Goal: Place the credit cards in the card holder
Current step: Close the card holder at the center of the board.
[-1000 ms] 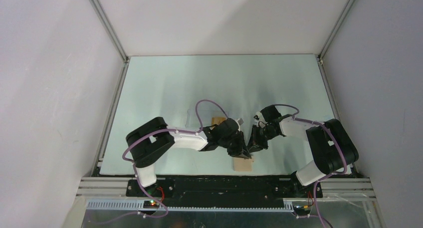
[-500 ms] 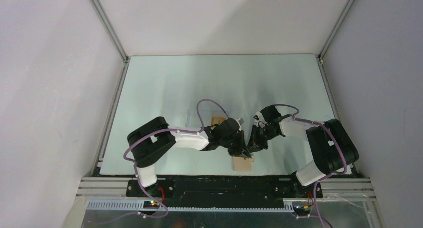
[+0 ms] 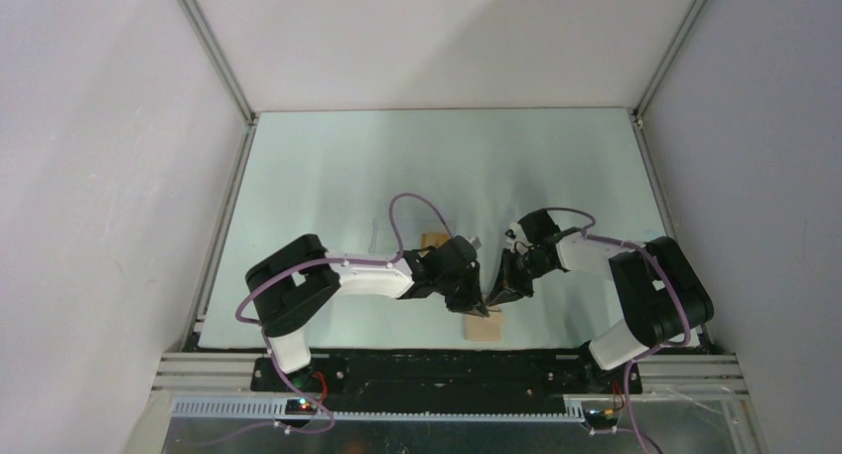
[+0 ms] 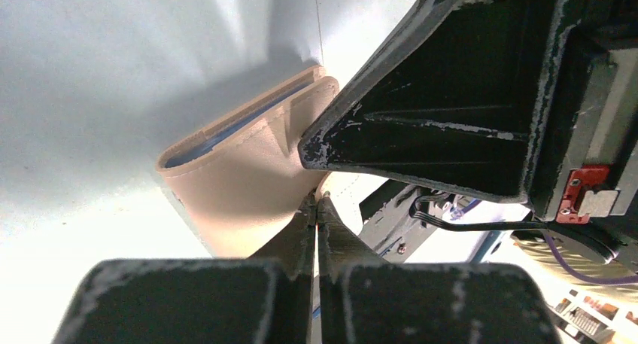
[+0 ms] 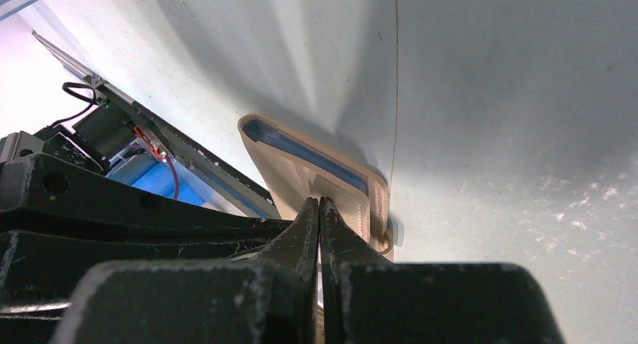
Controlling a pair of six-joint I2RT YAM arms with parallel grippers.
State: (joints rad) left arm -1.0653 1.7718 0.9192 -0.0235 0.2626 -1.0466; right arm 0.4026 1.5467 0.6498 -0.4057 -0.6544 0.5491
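The tan card holder lies near the table's front edge, and its blue lining shows in the left wrist view and the right wrist view. My left gripper is shut, tips against the holder's edge. A thin orange sliver between its fingers looks like a credit card seen edge-on. My right gripper is shut on the holder's upper flap beside the snap tab. In the top view both grippers, left and right, meet over the holder's far end. Another orange credit card lies behind them.
A clear plastic box stands around the loose card. The right gripper's black body fills the upper right of the left wrist view, very close. The table's front rail runs just in front of the holder.
The left arm's elbow and gripper have shifted slightly left and down toward the holder. The right arm and the holder have hardly moved.
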